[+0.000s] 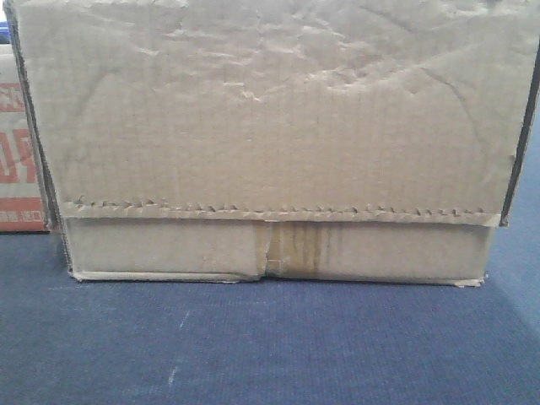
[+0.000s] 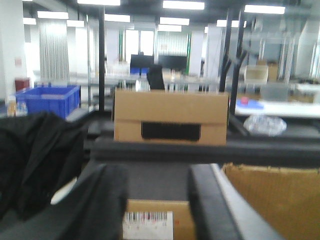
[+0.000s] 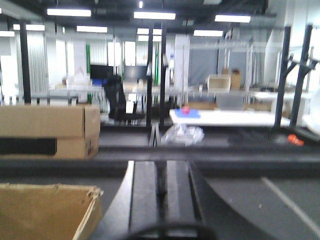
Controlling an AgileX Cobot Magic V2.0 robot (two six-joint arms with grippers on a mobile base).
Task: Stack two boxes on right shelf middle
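1. The large corrugated cardboard box point(image 1: 270, 126) fills the front view. It rests on the blue woven worktop point(image 1: 253, 346), with a red-printed carton point(image 1: 18, 152) just beside it at left.
2. Handling, as judged: the wrinkled face and jagged flap edge point(image 1: 270, 211) suggest soft, worn walls that are stiffest at the corners. The glossy tape seam point(image 1: 291, 249) is probably slippery. The box looks too wide for one claw, so press both side faces and avoid the flap.
3. The left claw point(image 2: 156, 172) is released, fingers apart. The right claw point(image 3: 160, 167) is clenched on nothing.
4. Room: an open, strip-lit hall with a blue bin point(image 2: 47, 97) at far left. The shelf is a metal rack with boxes, in the background.
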